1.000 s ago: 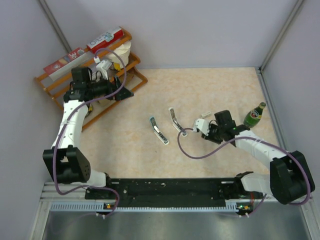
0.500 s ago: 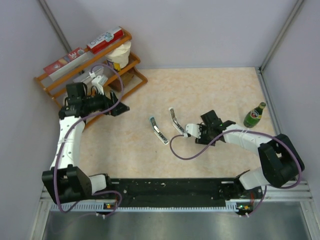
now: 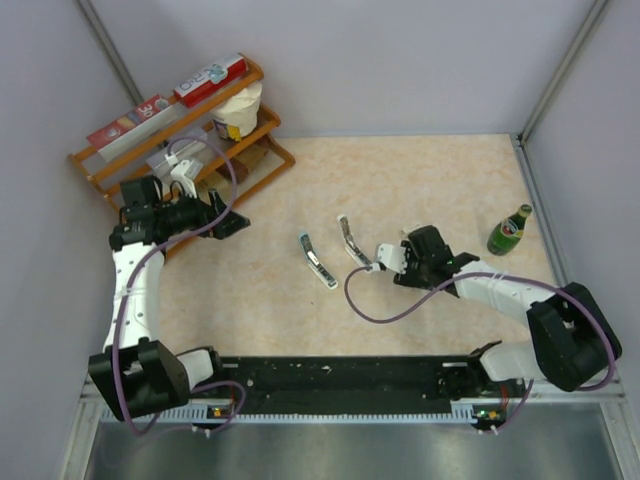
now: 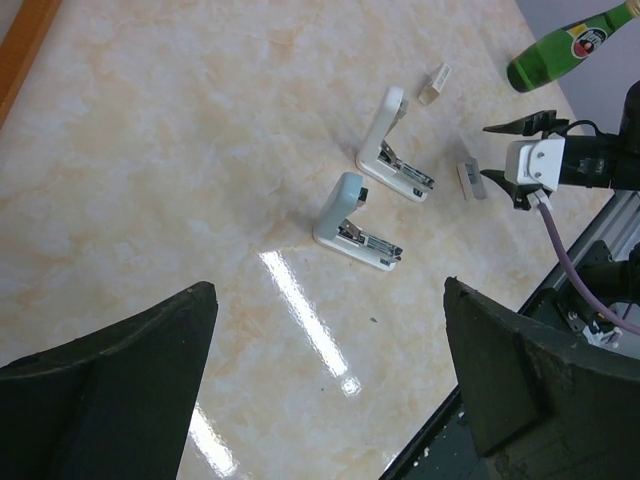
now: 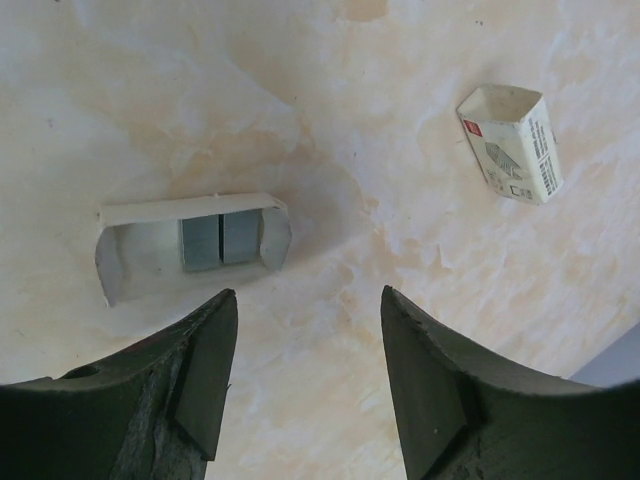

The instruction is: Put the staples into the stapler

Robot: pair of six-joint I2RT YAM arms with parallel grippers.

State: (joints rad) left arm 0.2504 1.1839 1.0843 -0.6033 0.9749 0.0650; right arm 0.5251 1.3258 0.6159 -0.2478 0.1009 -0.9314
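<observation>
- Currently staples [image 5: 220, 241] are lying flat, long axis running across right wrist view.
- Over them, right gripper [image 5: 308, 298] is hovering, jaws half parted, empty.
- Meanwhile left gripper [image 4: 328, 292] is gaping wide, empty.

Beige marbled tabletop [image 4: 150, 150]: smooth, glossy, throwing back a bright streak of light. Nearer white angled stapler [image 4: 345, 205] and farther white angled stapler [image 4: 385, 125]: satin plastic shells with shiny metal rails. Grey block of staples [image 5: 220, 240]: dull metal, in a white matt paper tray [image 5: 135, 255]. Small white printed box [image 5: 510, 145]: matt card. Green bottle [image 4: 560, 55]: glossy, glass by the look. My right fingers [image 5: 430, 390]: dark, matt plastic, faintly scuffed.
</observation>
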